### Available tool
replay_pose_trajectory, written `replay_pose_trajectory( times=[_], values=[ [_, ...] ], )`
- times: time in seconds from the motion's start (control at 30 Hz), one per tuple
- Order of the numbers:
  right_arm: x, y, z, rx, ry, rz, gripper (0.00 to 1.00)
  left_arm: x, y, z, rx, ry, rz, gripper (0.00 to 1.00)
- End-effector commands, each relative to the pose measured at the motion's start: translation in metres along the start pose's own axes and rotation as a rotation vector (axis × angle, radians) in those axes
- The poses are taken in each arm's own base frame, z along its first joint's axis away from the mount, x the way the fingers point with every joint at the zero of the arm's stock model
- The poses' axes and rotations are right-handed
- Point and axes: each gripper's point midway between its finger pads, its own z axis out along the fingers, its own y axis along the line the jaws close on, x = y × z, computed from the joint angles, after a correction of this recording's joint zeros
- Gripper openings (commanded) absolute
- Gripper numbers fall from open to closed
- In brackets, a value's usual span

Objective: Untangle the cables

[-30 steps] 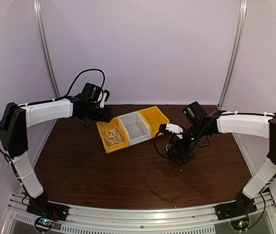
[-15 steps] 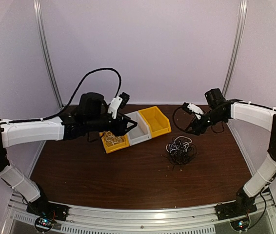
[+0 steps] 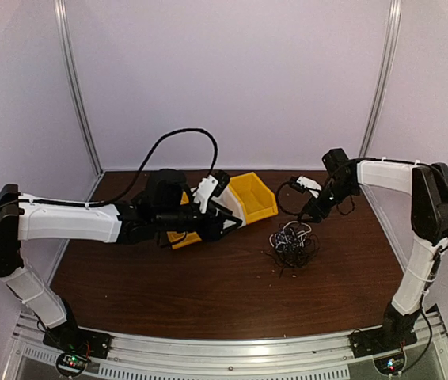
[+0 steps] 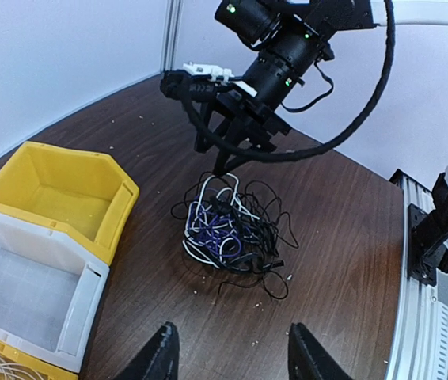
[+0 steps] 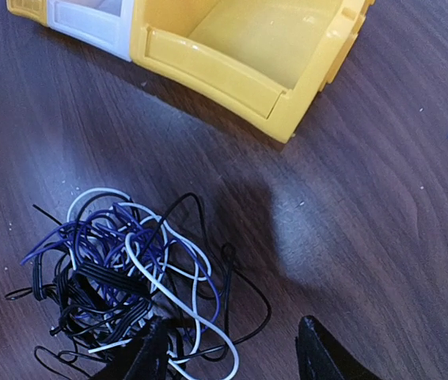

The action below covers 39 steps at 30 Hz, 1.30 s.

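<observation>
Surface: dark wood-grain surface [image 3: 208, 293] in a pale-walled booth, with a few crumbs scattered about.
Cables: the remaining cables [image 3: 293, 244] sit in one small knotted wad on the bare surface, right of the bins and apart from them. We see white, black and purple strands wound through each other, with a few black loops trailing off the edges.
Bins: yellow bin [image 4: 58, 190] and white bin [image 4: 18, 285] sit side by side, and both look empty from the left wrist view.
Right end effector: the right end effector [image 5: 232, 356] has its fingers spread with nothing between them. It points down just above the wad's far side and isn't touching it as far as we can tell.
Left end effector: the left end effector [image 4: 236, 360] is also spread and empty. It hangs over the bins, facing the wad from well apart.
Progress: our guess is some pale cable's already been separated into a second yellow bin.
Risk 1: if the fingers close on several strands at once, we'd expect the whole wad to lift as one lump, and pulling would just tighten the knot.
Risk 2: thin cord could slip out of the pinch.
Risk 3: the wad looks light, so a sideways tug may drag it instead of freeing a strand.
Risk 4: with both arms converging on one spot, a bump between them or into the bins seems possible.
</observation>
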Motion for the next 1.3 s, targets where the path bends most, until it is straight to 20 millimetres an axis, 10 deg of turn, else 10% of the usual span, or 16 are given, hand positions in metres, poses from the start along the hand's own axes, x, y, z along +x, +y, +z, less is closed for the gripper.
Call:
replay_pose_trajectory(
  times=[0.0, 0.47, 1.0, 1.27],
  values=[
    [0.006, 0.006, 0.008, -0.058, 0.033, -0.036, 0.57, -0.008, -0.003, -0.002, 0.009, -0.054, -0.007, 0.48],
    [0.002, 0.012, 0.017, -0.110, 0.000, -0.026, 0.15, 0.003, 0.003, 0.006, -0.007, -0.039, -0.029, 0.48],
    [0.001, 0.007, 0.029, -0.092, 0.006, -0.009, 0.27, 0.011, 0.005, 0.008, -0.009, -0.036, -0.048, 0.48],
    [-0.006, 0.010, 0.022, -0.094, -0.021, -0.007, 0.14, 0.012, 0.006, 0.009, -0.010, -0.039, -0.050, 0.48]
  ],
)
